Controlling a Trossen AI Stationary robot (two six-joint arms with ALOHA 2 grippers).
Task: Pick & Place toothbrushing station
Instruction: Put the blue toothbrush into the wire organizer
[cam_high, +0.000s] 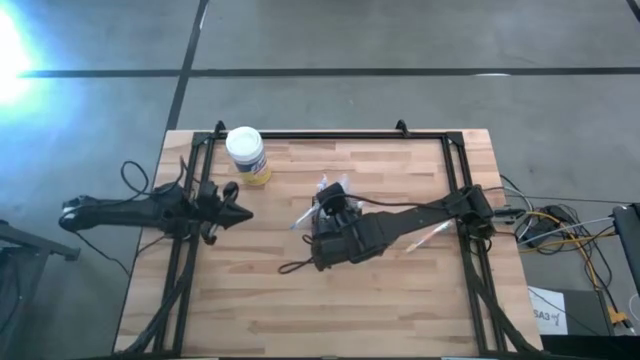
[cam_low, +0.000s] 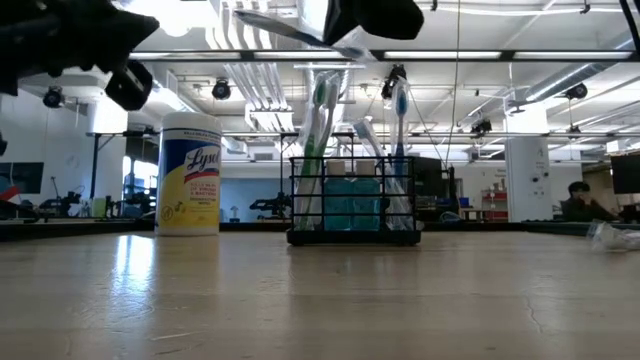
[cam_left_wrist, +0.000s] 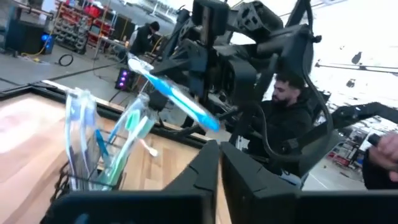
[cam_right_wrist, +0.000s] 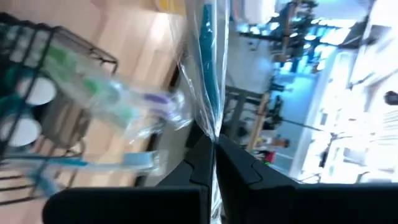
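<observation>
From above, the station (cam_high: 330, 203) sits mid-table, right of the jar (cam_high: 246, 155). The right gripper (cam_high: 322, 215) hangs just over it, fingers pinched on a wrapped toothbrush (cam_high: 303, 217). The left gripper (cam_high: 240, 212) waits well left of the station, fingers together.

At table level, the station (cam_low: 353, 205) stands upright, brushes sticking up, the jar (cam_low: 189, 174) beside it.

From the left wrist, the toothbrush (cam_left_wrist: 174, 94) hovers above the station (cam_left_wrist: 93, 180); a person (cam_left_wrist: 287, 118) sits beyond.

From the right wrist, the fingers (cam_right_wrist: 202, 158) clamp the wrapper (cam_right_wrist: 205, 56).

The wooden table (cam_high: 400, 300) carries a wipes canister (cam_high: 246, 155), the toothbrushing station (cam_low: 354, 205) and a wrapped toothbrush (cam_high: 428, 236).
</observation>
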